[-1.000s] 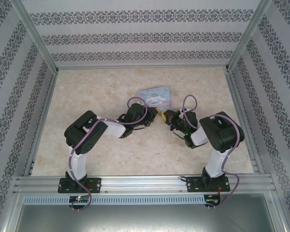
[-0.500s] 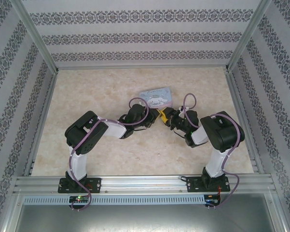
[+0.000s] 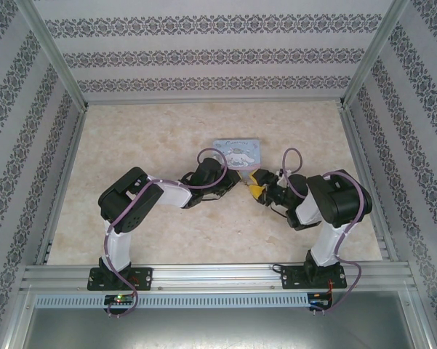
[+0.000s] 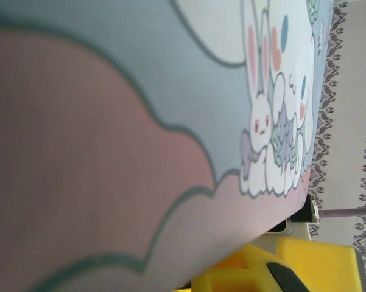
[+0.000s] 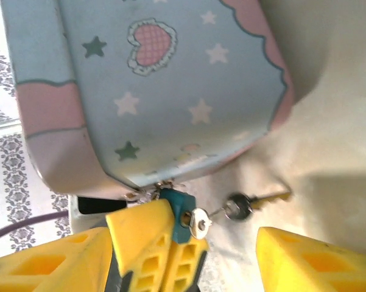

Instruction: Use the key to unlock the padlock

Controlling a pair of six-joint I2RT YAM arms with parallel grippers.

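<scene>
In the right wrist view the tiny teal padlock point(image 5: 180, 213) hangs from the latch at the near corner of the cartoon tin point(image 5: 152, 91). The key point(image 5: 199, 223) sits in its keyhole, silvery head outward. A ring and a second key point(image 5: 256, 202) trail from it onto the table. Two yellow fingers point(image 5: 140, 234) of my left gripper point(image 3: 238, 182) are pinched together on the padlock's body. My right gripper point(image 5: 183, 243) stands open, its fingers wide on either side of the padlock and key and touching neither.
The light-blue tin point(image 3: 238, 153) lies on the marble-patterned table point(image 3: 153, 131) just beyond both grippers, and its lid point(image 4: 140, 121) is right up against the left wrist camera. Patterned walls and metal rails enclose the table.
The tin has shifted right and turned square to the table. The right gripper has drawn back toward the near edge and lower, and the left gripper has followed the tin slightly.
</scene>
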